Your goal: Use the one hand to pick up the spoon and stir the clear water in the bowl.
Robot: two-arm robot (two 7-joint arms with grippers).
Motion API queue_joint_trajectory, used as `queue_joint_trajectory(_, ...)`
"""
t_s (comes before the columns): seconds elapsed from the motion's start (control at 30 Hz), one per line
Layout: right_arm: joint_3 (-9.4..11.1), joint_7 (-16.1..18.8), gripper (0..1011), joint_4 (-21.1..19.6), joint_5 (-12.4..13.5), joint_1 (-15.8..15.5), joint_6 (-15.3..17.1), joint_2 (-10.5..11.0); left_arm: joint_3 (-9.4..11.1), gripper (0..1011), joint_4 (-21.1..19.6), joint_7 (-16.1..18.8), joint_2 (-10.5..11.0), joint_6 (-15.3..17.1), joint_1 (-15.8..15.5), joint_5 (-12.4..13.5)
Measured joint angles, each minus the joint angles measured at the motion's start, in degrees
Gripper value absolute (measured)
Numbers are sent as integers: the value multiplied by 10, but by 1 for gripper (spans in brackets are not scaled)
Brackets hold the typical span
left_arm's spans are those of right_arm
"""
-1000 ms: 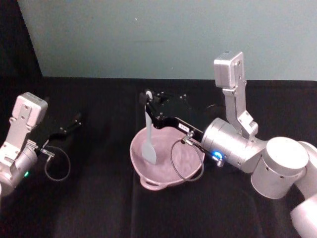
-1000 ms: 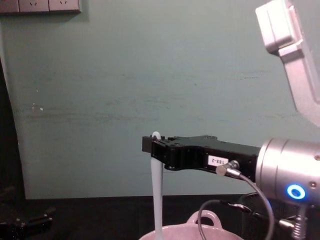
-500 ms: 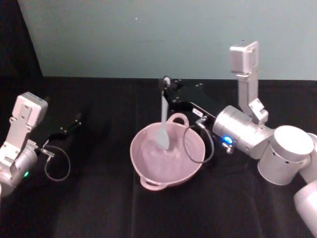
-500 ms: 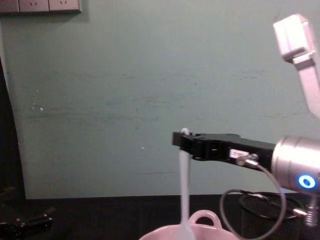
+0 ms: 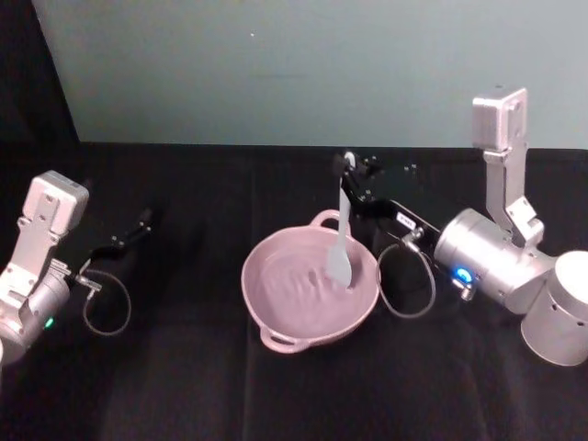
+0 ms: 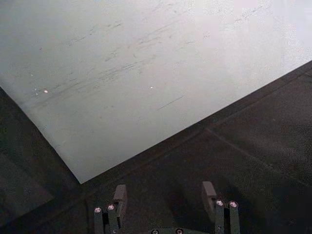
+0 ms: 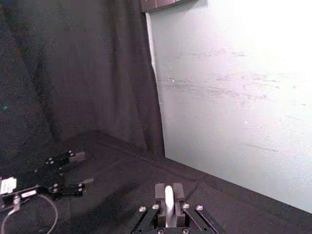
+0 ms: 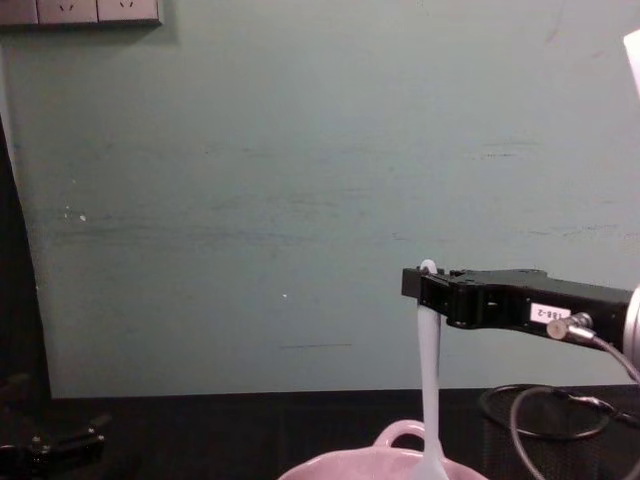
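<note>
While left gripper rests at 9 o'clock on the black surface, fingers apart, one pink bowl sits centre. One white spoon hangs upright, head in the bowl's 2 o'clock side, handle top clamped by right gripper.

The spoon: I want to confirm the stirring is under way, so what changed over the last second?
The right gripper, shut on the spoon, moved toward the robot's right, carrying the upright spoon's head from the left part of the bowl to its right side. Nothing was grasped or released. The bowl and the left gripper, parked open at the left, stayed put.
</note>
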Motion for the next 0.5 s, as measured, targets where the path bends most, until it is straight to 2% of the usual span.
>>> queue_joint_trajectory(0.13, 0, -2, 107, -26, -3, -14, 7, 9, 0, 1011, 0, 0, 0, 0, 0, 0)
queue_joint_trajectory(0.27, -9, -1, 108, -53, -6, -28, 14, 12, 0, 1011, 0, 0, 0, 0, 0, 0)
queue_joint_trajectory(0.5, -40, 11, 108, -62, -14, -26, 16, -3, 0, 1011, 0, 0, 0, 0, 0, 0)
